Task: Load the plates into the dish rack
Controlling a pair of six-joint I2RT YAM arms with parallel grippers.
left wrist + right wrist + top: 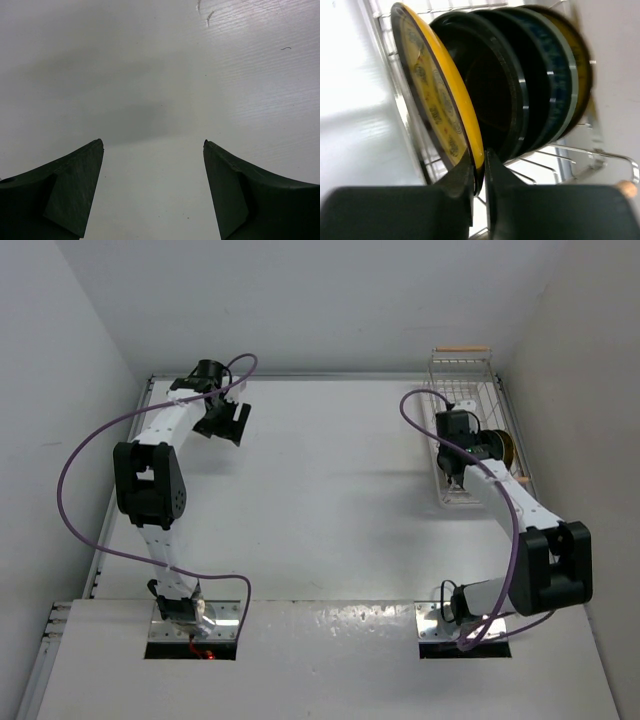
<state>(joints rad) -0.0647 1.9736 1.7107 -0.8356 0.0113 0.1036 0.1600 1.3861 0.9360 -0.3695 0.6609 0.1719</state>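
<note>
White table point(330, 490) from above, the white wire dish rack with wooden bar handles point(462, 375) at upper right. Five round plates stand on edge inside: a yellow patterned plate point(437, 105) nearest, two glossy black plates point(490, 90), a blue-green plate point(561, 85), a second yellow plate point(583, 65). The right gripper point(479, 165) pinches the nearest plate's rim; the left gripper point(152, 145), upper left, hangs wide open over the table

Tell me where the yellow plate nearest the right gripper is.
Right wrist view: the yellow plate stands in the dish rack at the table's far right, beside a black plate, rim pinched by the right gripper.
</note>
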